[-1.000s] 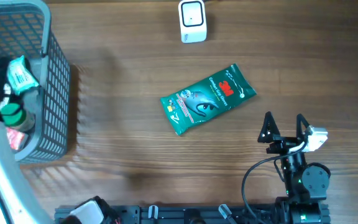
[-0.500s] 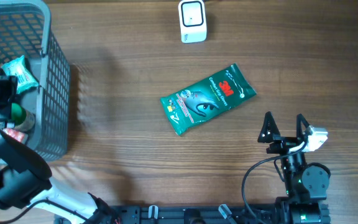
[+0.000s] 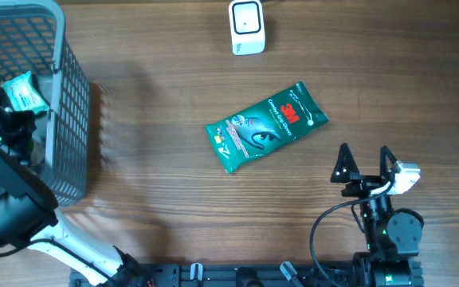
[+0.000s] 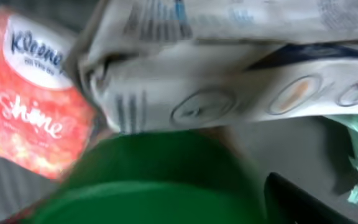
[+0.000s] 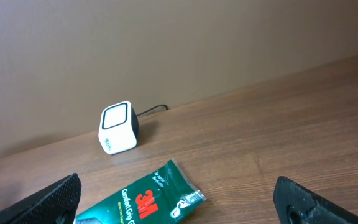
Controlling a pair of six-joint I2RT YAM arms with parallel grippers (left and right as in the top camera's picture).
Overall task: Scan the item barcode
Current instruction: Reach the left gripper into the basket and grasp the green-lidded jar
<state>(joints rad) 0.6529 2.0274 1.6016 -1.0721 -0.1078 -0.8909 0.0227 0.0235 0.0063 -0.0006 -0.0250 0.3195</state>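
- left gripper down in basket over green-topped item; jaws mostly open, cannot tell grip
- right gripper wide open, empty
- risk: Kleenex pack crowds item, fingers may snag the wrong thing

Green 3M packet flat, tilted, near white scanner

Wood-grain table, overhead view. L edge: grey mesh basket, upright, standing on the tabletop. Far edge, centre: small white scanner, w/ thin dark cable running off behind it. Mid-table: green 3M pack, lying flat, printed side up, set diagonally, well apart from both basket & scanner. Surface approx. uniform brown, planks running L–R.
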